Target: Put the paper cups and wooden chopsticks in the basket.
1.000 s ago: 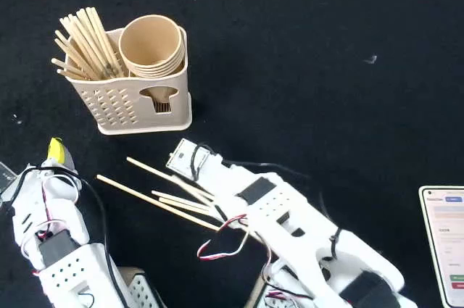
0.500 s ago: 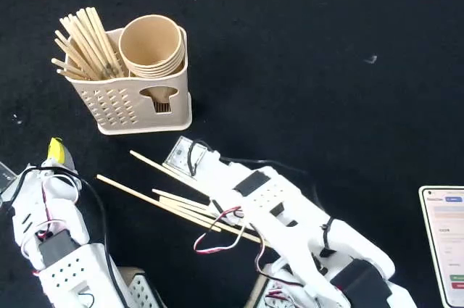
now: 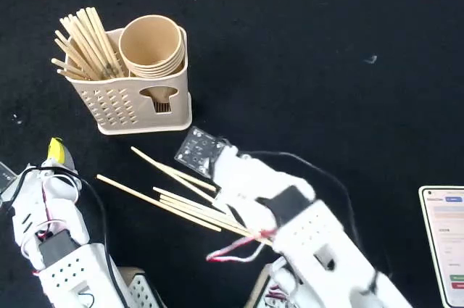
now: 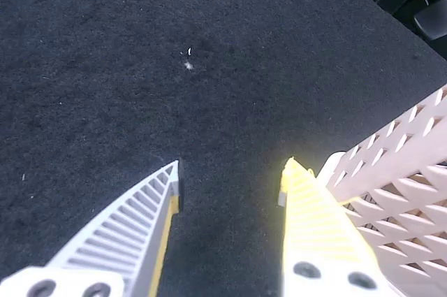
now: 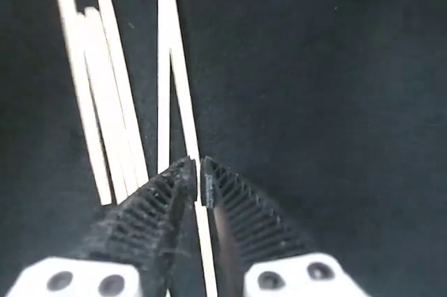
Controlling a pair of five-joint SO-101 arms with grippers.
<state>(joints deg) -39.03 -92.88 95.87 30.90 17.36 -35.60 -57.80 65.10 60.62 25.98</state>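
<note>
A black table carries a phone with a lit screen at its right edge and a small white speck farther back.

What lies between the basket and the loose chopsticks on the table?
Nothing: in the high view, bare black cloth runs from the basket to the nearest of the loose chopsticks.

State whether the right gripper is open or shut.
Shut: the right gripper has its jaws closed around one chopstick lying on the table.
</note>
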